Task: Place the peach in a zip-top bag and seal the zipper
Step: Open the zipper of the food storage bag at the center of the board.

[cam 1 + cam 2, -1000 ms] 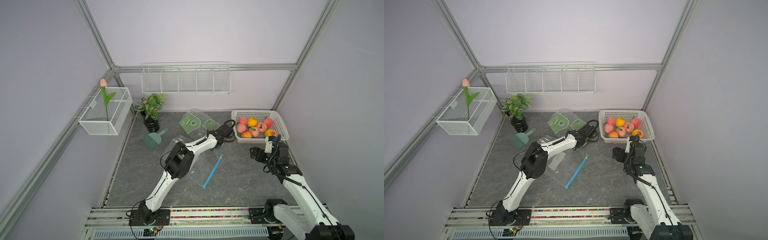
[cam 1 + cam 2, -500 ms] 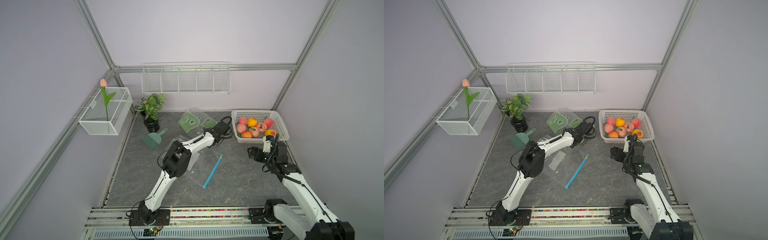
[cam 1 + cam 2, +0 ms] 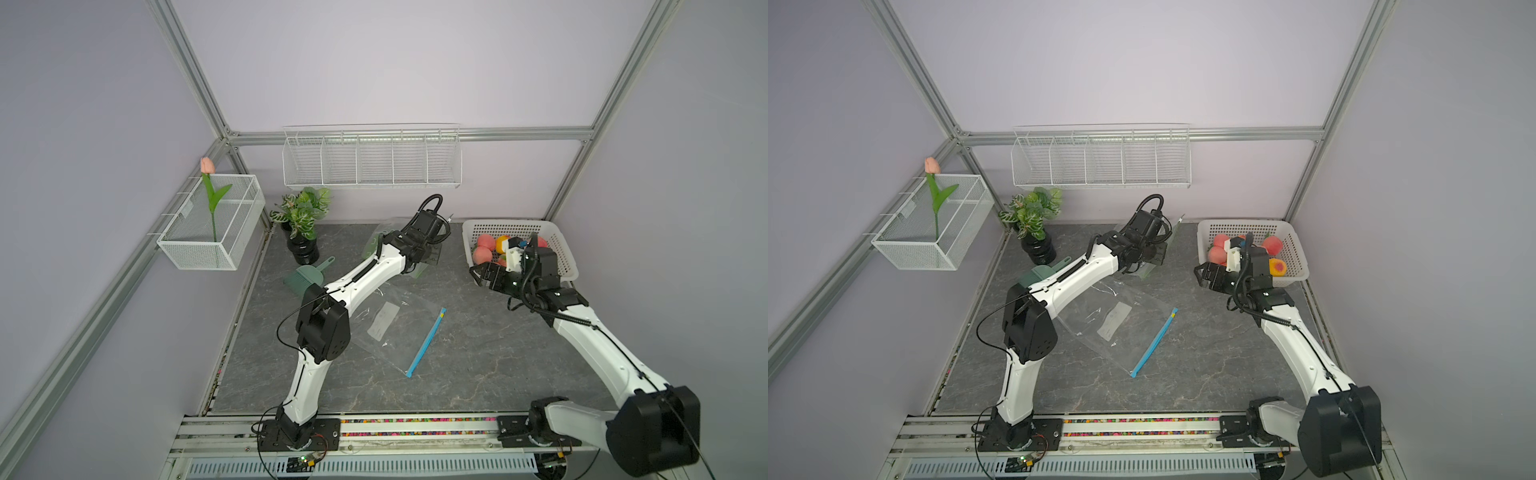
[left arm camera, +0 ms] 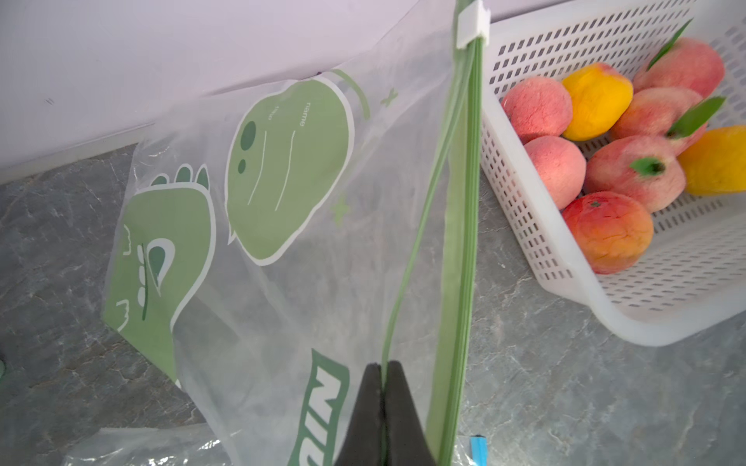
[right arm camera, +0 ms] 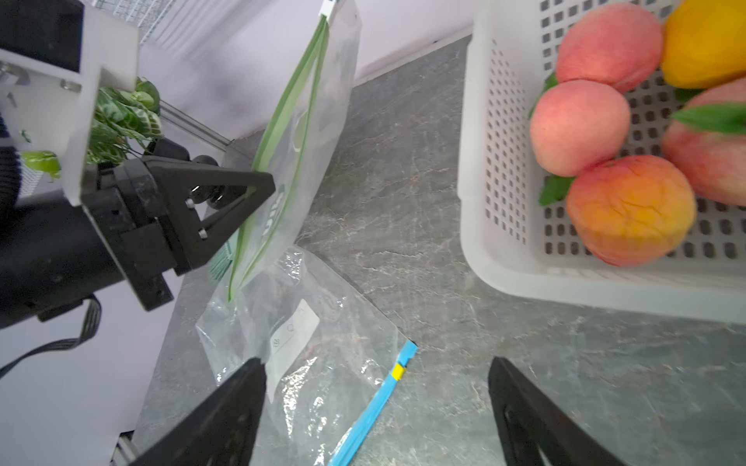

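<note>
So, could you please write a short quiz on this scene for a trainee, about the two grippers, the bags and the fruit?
1. True or false: the right gripper is shut.
2. Choose one. The left gripper is shut on: A) the green-zipper bag; B) the blue-zipper bag; C) nothing.
3. In a few words: where are the peaches at this moment?

Key
1. False: its jaws stand wide apart, with nothing between them.
2. A: it pinches one lip of the bag's mouth.
3. In the white basket, together with some yellow fruit; none is in a bag yet.
</note>
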